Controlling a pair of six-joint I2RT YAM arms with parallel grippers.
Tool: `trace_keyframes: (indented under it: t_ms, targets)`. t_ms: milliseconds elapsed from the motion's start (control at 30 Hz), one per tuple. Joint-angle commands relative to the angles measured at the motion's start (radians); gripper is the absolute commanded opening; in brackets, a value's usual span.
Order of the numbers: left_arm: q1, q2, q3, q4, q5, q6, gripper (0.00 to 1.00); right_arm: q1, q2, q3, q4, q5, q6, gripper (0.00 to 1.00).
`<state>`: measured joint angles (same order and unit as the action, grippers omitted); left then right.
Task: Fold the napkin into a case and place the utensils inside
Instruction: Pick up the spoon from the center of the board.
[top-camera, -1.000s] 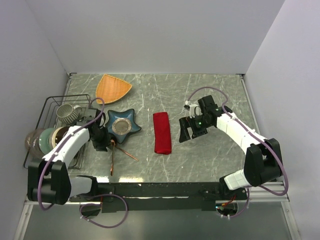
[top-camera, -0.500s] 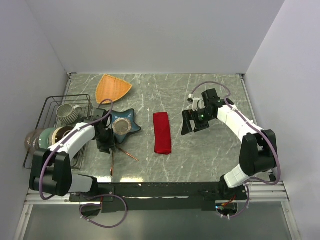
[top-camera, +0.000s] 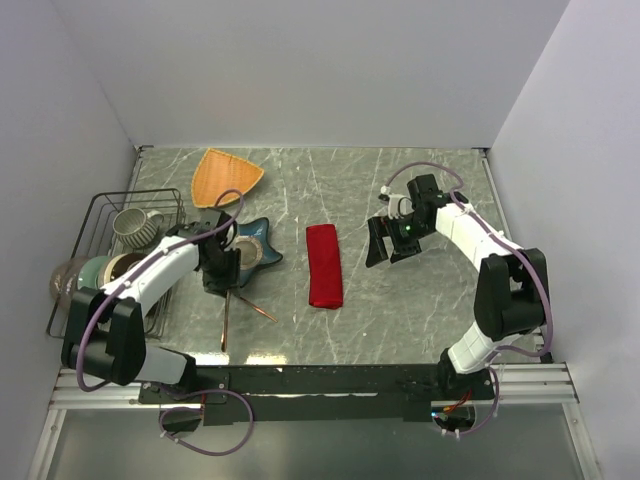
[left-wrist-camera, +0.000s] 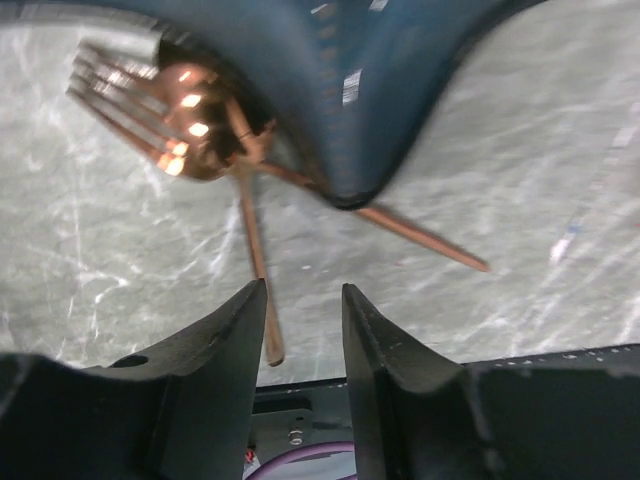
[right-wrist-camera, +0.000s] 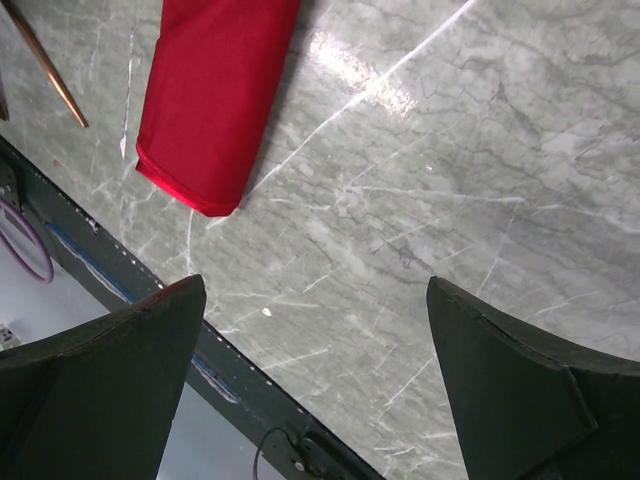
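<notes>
The left gripper (left-wrist-camera: 305, 290) has slid over by the blue dish (left-wrist-camera: 330, 90), jaws now a little apart — nothing in them. The utensils (left-wrist-camera: 185, 135) lie just ahead, not picked up yet; one long handle points back at its fingers (left-wrist-camera: 220, 370). The right gripper (right-wrist-camera: 312, 290), wide open and empty, has backed off from the napkin (right-wrist-camera: 215, 90) — a long strip off to its left.

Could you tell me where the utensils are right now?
In the top view, the utensils lie on the table, left of the red napkin, by the blue star dish's near edge.
</notes>
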<state>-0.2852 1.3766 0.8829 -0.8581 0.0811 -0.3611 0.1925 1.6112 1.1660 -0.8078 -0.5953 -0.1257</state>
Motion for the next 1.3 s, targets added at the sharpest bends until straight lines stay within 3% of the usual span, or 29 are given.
trace_keyframes:
  t_ms: [0, 133, 300, 400, 500, 600, 633, 667, 833, 867, 967, 1033, 1100, 1167, 1267]
  targets:
    - [-0.019, 0.028, 0.122, -0.007, -0.013, 0.024, 0.42, -0.013, 0.007, 0.06, -0.018, -0.021, -0.018, 1.0]
    - [-0.109, -0.009, 0.166, 0.065, -0.076, 0.13, 0.42, -0.019, 0.004, 0.066, -0.025, -0.017, -0.026, 1.0]
    - [-0.111, -0.172, 0.073, 0.172, -0.078, 0.293, 0.4, -0.03, 0.0, 0.064, -0.039, -0.012, -0.038, 1.0]
    - [-0.106, -0.214, 0.093, 0.142, 0.043, 0.35, 0.37, -0.033, -0.002, 0.066, -0.045, -0.012, -0.041, 1.0]
    - [-0.115, -0.269, 0.111, 0.091, 0.115, 0.545, 0.42, -0.036, -0.01, 0.064, -0.047, -0.012, -0.051, 1.0]
    - [-0.109, -0.376, 0.094, -0.053, 0.238, 0.941, 0.59, -0.036, -0.008, 0.066, -0.048, -0.017, -0.06, 1.0]
    - [-0.106, -0.413, 0.073, -0.089, 0.255, 1.179, 0.7, -0.036, -0.001, 0.067, -0.051, -0.02, -0.061, 1.0]
    - [-0.101, -0.451, 0.012, -0.119, 0.278, 1.3, 0.76, -0.036, 0.001, 0.072, -0.053, -0.02, -0.061, 1.0]
    - [0.128, -0.594, -0.139, -0.291, 0.431, 2.053, 0.8, -0.036, 0.016, 0.092, -0.047, -0.021, -0.055, 1.0]
    - [0.153, -0.574, -0.139, -0.317, 0.451, 2.12, 0.8, -0.036, 0.016, 0.089, -0.045, -0.021, -0.051, 1.0]
    - [0.167, -0.412, -0.089, -0.331, 0.491, 2.159, 0.77, -0.036, 0.012, 0.084, -0.047, -0.027, -0.043, 1.0]
    - [0.166, -0.247, 0.009, -0.367, 0.514, 2.057, 0.67, -0.038, 0.001, 0.08, -0.047, -0.028, -0.04, 1.0]
    - [0.166, -0.115, 0.071, -0.413, 0.523, 1.989, 0.65, -0.036, -0.011, 0.075, -0.045, -0.023, -0.035, 1.0]
    - [0.166, -0.097, 0.077, -0.383, 0.533, 1.884, 0.66, -0.036, -0.017, 0.069, -0.034, -0.02, -0.028, 1.0]
    - [0.167, -0.227, -0.069, -0.207, 0.497, 1.973, 0.68, -0.036, -0.022, 0.055, -0.021, -0.021, -0.009, 1.0]
